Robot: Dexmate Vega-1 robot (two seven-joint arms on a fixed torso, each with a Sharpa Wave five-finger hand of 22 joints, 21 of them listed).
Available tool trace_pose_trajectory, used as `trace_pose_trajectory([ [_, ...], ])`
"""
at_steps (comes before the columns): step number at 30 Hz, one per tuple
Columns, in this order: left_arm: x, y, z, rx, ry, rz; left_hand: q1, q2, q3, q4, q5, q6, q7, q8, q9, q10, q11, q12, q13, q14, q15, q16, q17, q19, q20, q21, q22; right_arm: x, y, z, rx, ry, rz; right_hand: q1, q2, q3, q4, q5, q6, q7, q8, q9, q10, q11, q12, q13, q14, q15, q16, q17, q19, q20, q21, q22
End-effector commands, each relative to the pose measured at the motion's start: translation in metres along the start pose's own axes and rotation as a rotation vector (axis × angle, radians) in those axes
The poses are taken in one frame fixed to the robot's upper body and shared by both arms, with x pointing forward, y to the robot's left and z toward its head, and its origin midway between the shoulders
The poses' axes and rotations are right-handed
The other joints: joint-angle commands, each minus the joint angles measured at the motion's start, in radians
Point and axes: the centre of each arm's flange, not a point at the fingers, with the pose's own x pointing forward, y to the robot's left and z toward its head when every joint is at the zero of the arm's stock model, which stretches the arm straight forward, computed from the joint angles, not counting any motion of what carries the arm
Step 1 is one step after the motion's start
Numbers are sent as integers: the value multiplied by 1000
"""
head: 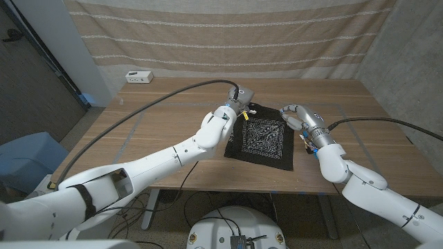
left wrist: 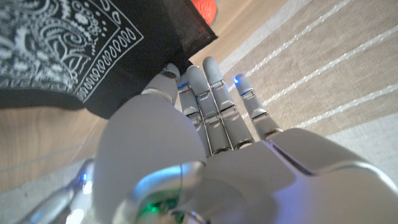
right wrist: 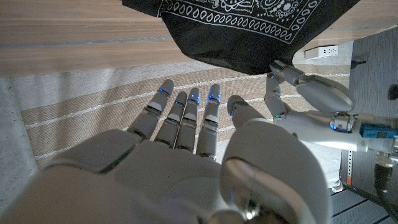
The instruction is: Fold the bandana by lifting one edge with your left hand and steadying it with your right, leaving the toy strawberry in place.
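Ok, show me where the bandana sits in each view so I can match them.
Head view: bandana mid-table, between both hands.
Left wrist view: bandana beyond the left hand, which touches its edge.
Right wrist view: bandana past the right hand's fingertips.
Shared landmark: its white paisley print.

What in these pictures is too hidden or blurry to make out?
- Toy strawberry: left wrist view, a blurred red patch, cut off by the picture's edge.
- Left hand: head view, its fingers hidden at the bandana corner.
- White box: head view, too small to identify.

Left hand (head: pixel 235 109) pinches an edge; right hand (head: pixel 296 115) hovers, fingers apart.
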Motion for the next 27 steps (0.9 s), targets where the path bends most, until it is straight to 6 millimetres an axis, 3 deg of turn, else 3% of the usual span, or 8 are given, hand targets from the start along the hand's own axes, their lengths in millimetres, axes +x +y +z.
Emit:
trace_pose_trajectory([
  [1,-16,38,0,-68,-78,72,4,-27,-1,-2,16,81,12,145,199,-54,-9,7,30,-30,-42,-3,13,-34,10,8,8,-2,-2,2,8,3,-16,7,0,0,-2,2,10,0,1,4,6,-6,-2,0,8,0,6,3,7,1,-3,1],
  [5,-15,39,2,-53,-96,49,5,-37,7,-2,28,92,23,147,202,-82,-2,-1,34,-56,-34,-21,6,-59,14,10,11,-2,-2,3,11,4,-18,6,0,0,-2,2,9,0,1,4,6,-6,-2,0,7,0,5,4,7,1,-4,1],
  [10,-18,43,5,0,-90,28,6,-53,23,2,54,107,19,149,209,-176,15,-32,41,-142,-4,-57,3,-159,39,4,23,-2,-2,3,12,6,-16,5,0,-1,0,2,11,0,1,4,6,-5,-2,0,7,1,5,4,7,0,-4,1],
  [15,-21,42,14,167,-36,19,-42,-4,10,36,49,32,-15,107,194,-282,-12,-84,13,-253,-7,-72,22,-215,50,25,45,0,-1,4,8,5,-15,5,0,-1,0,2,10,1,0,4,7,-4,-3,0,8,1,5,4,8,0,-4,1],
  [21,-25,39,20,280,7,63,-78,32,7,50,-40,-21,-29,84,196,-343,-49,-129,-47,-367,-6,-179,-49,-244,56,50,46,0,-1,4,8,6,-10,6,0,-2,-1,2,10,1,0,5,8,-4,-3,0,8,1,4,4,8,0,-4,1],
  [23,-29,39,22,314,24,107,-88,32,8,52,-57,1,-45,89,191,-339,-55,-137,-66,-365,-6,-200,-71,-249,57,55,45,0,-1,4,6,8,-9,5,0,-2,0,2,11,0,0,5,8,-4,-3,0,8,1,4,4,8,0,-4,1],
  [26,-34,41,25,352,48,174,-114,-14,-8,42,-82,52,-66,90,164,-320,-72,-153,-110,-361,-22,-244,-121,-251,54,70,39,0,-1,4,6,8,-8,5,0,-2,0,2,11,1,-1,5,7,-3,-4,0,8,1,4,4,8,0,-5,1],
  [27,-35,41,25,352,51,188,-120,-22,-9,40,-84,62,-70,82,149,-319,-73,-161,-127,-362,-27,-261,-138,-275,69,66,35,0,-1,4,5,9,-7,5,0,-2,0,2,11,1,-1,5,8,-2,-3,0,8,1,4,4,8,0,-5,1],
])
